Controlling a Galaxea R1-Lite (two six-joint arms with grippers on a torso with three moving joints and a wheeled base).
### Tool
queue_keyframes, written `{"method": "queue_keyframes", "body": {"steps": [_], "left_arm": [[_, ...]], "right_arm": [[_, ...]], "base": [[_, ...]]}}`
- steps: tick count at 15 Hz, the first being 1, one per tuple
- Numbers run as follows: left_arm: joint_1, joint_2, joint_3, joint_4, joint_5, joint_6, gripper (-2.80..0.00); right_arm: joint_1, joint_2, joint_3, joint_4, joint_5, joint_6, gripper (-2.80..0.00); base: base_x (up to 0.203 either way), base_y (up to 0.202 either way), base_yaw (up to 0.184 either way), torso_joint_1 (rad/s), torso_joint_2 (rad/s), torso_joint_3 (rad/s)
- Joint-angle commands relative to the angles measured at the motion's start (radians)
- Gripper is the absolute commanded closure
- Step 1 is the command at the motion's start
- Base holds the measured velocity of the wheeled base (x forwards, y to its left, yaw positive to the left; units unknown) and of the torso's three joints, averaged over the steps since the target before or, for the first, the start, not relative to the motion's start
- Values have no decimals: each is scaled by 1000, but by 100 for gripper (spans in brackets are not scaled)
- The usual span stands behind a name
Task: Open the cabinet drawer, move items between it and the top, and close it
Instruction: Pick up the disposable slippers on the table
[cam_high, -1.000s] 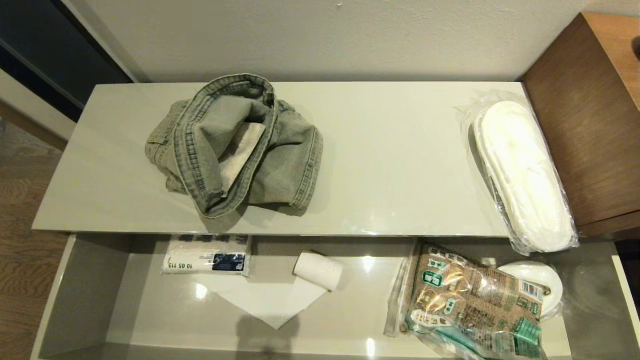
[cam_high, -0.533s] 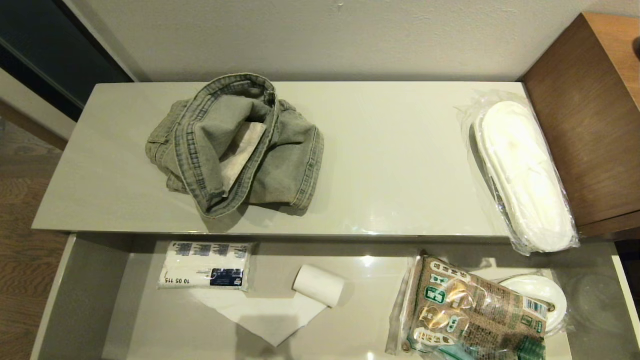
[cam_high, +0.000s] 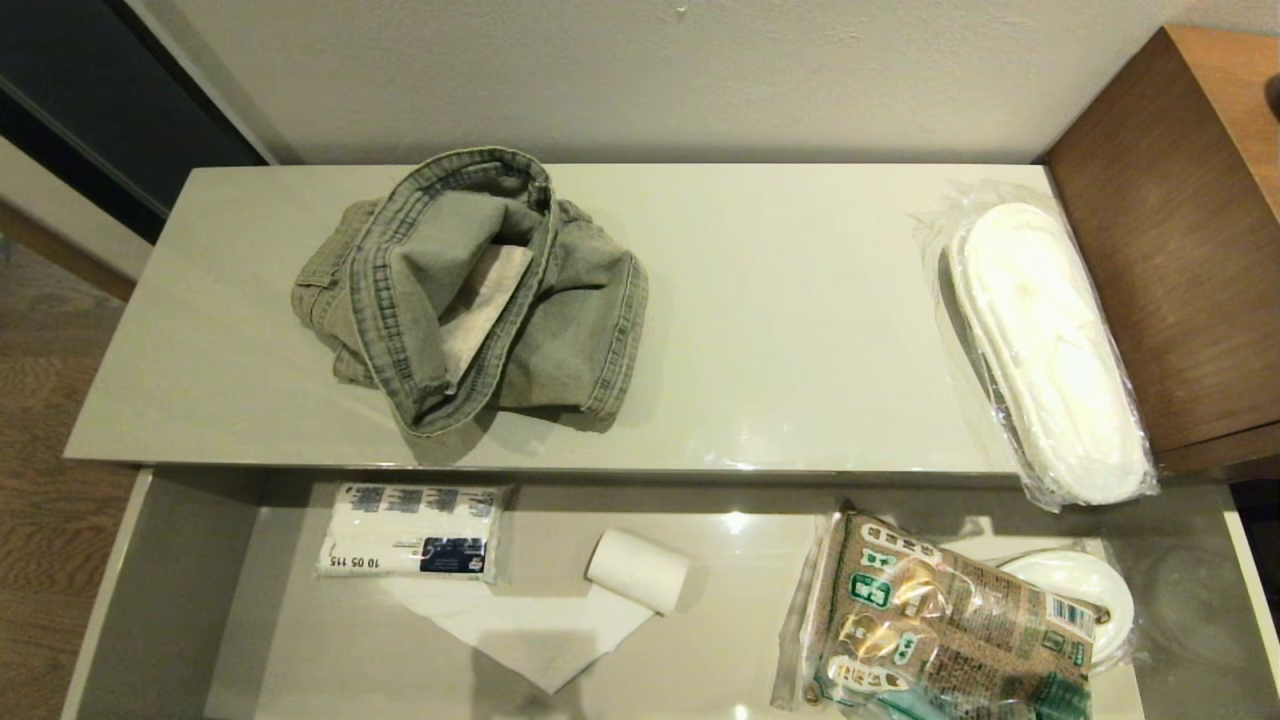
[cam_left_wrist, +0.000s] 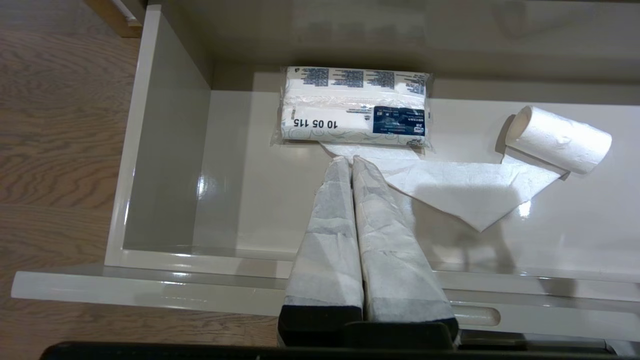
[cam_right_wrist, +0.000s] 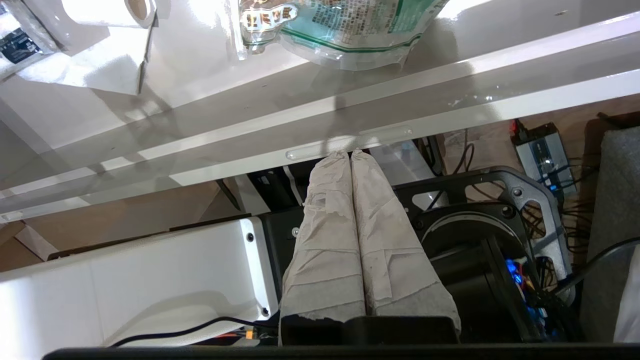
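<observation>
Denim garment (cam_high: 470, 290) lies on the left of the glossy top (cam_high: 780, 330), the wrapped slippers (cam_high: 1045, 350) at its right end, and the cabinet drawer (cam_high: 160, 590) stands pulled out below. The left hand (cam_left_wrist: 350, 162) hangs closed and empty over the drawer. The right hand (cam_right_wrist: 350, 154), closed and empty just outside and above the drawer's front edge, should probably clear that lip fully on its way to the slippers.

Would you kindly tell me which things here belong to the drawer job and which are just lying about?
Job:
cabinet drawer, open
cabinet top
denim garment, on the top
wrapped white slippers, on the top

Lying about, all in the drawer:
tissue pack
paper roll
brown printed packet
white dish
</observation>
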Motion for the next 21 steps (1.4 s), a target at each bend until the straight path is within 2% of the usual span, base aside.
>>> {"method": "queue_keyframes", "body": {"steps": [1,7,8,10,12,13,15,16,17,18,21], "left_arm": [[0,0,2,0,0,0,0],[0,0,2,0,0,0,0],[0,-1,2,0,0,0,0],[0,0,2,0,0,0,0],[0,0,2,0,0,0,0],[0,0,2,0,0,0,0],[0,0,2,0,0,0,0],[0,0,2,0,0,0,0],[0,0,2,0,0,0,0],[0,-1,2,0,0,0,0],[0,0,2,0,0,0,0]], "right_arm": [[1,-17,-10,11,0,3,0],[-7,-77,-218,245,27,15,0],[-25,-87,-266,292,45,15,0],[-120,-98,-352,396,96,-9,0],[-176,-122,-385,476,149,-78,0],[-228,-143,-386,495,159,-149,0],[-400,-195,-367,520,180,-330,0],[-446,-216,-351,521,187,-385,0],[-455,-231,-337,514,189,-422,0],[-424,-236,-322,502,186,-447,0],[-364,-228,-243,406,113,-416,0]], "base": [[0,0,0,0,0,0],[0,0,0,0,0,0],[0,0,0,0,0,0],[0,0,0,0,0,0],[0,0,0,0,0,0],[0,0,0,0,0,0],[0,0,0,0,0,0],[0,0,0,0,0,0],[0,0,0,0,0,0],[0,0,0,0,0,0],[0,0,0,0,0,0]]}}
